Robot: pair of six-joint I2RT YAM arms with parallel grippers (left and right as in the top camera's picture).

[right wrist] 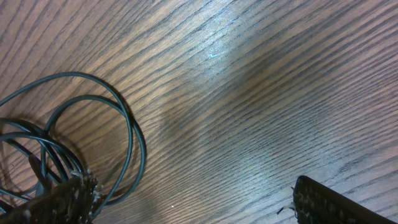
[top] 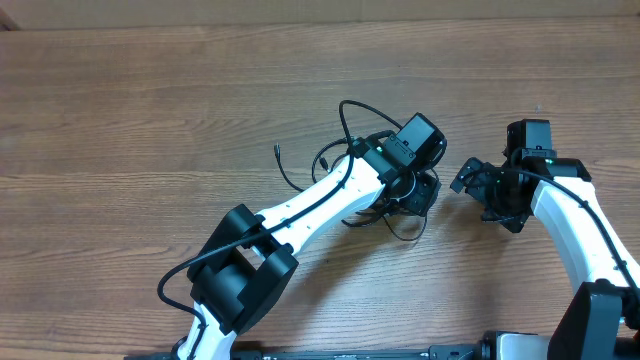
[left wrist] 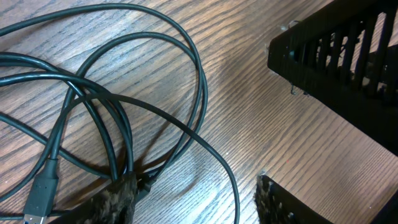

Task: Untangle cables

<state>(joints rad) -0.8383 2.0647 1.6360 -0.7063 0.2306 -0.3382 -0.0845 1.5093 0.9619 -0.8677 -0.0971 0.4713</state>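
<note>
Between the left gripper's (left wrist: 193,190) two dark fingertips wood-grain table top (left wrist: 261,124) and a cable strand show, so its jaws stand apart and clamp nothing; one fingertip is well above the bundle's edge, not touching it. Opposite, the right gripper (right wrist: 193,190) has its jaws spread wide and empty, just beside the outer loops. Task item: a bunch of thin, black, flexible cables (left wrist: 78,93) lying in loose overlapping loops on the table, under and just ahead of the left gripper, one free end sticking out on the side away from the right gripper. Handling estimate: light, limp, holds no shape; smooth round jackets likely to slide through a loose pinch; a pull on one strand will probably drag the whole tangle along. Best hold, in my judgement: a single outer loop clear of the crossings, or just behind the dark moulded plug (left wrist: 42,190), which is stiffer and gives the pads a shoulder. View notes: overhead alone gives the layout, both arms meeting at the bundle, though the left arm (top: 300,215) hides most of it; left wrist shows the crossings, the plug and the right gripper's slatted black body; right wrist shows crossings too, the loop edge and open wood beyond.
</note>
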